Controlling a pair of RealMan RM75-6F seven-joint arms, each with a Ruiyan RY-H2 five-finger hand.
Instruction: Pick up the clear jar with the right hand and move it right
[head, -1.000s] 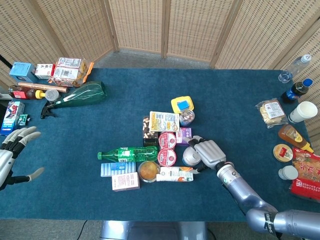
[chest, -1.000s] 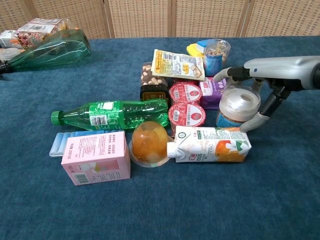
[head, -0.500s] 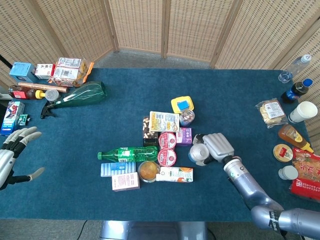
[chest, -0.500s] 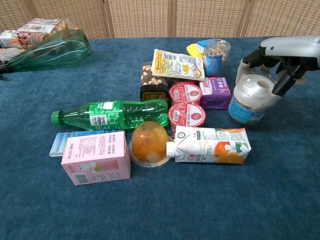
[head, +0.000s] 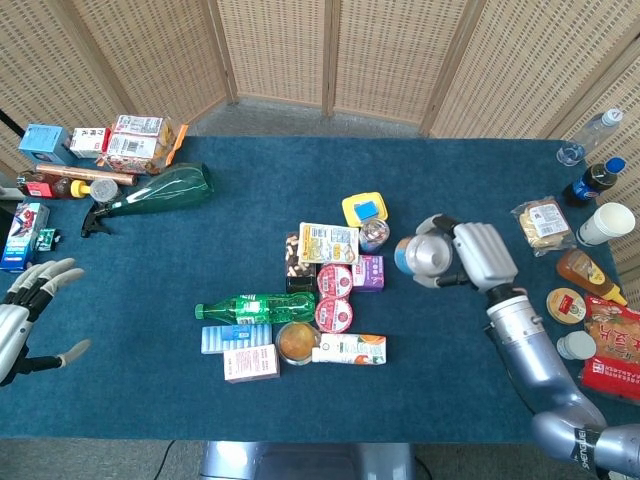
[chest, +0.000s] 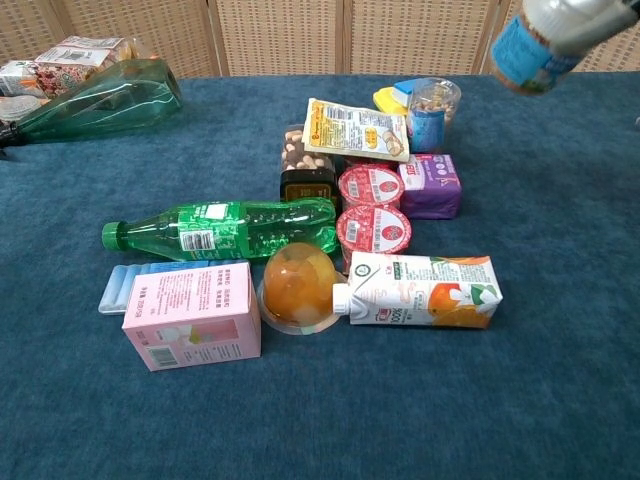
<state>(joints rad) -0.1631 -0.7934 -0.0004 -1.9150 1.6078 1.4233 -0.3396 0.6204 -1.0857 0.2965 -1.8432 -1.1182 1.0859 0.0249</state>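
Note:
My right hand (head: 478, 254) grips the clear jar (head: 424, 256), which has a white lid and a blue label, and holds it in the air to the right of the central pile. In the chest view only the jar (chest: 538, 42) shows at the top right edge, tilted; the hand there is almost out of frame. My left hand (head: 28, 312) hovers at the far left edge of the table (head: 250, 180) with its fingers spread and nothing in them.
A pile lies mid-table: green bottle (head: 256, 305), pink box (head: 250, 362), juice carton (head: 350, 349), jelly cup (head: 296, 342), red-lidded cups (head: 334, 296), purple box (head: 368, 272), snack packet (head: 328, 242). Bottles, a cup and sauces (head: 585, 270) crowd the right edge. A green spray bottle (head: 155, 192) lies at the back left.
My right hand has lifted the jar off the table from beside the juice carton and carried it up and to the right. The left hand has barely moved.

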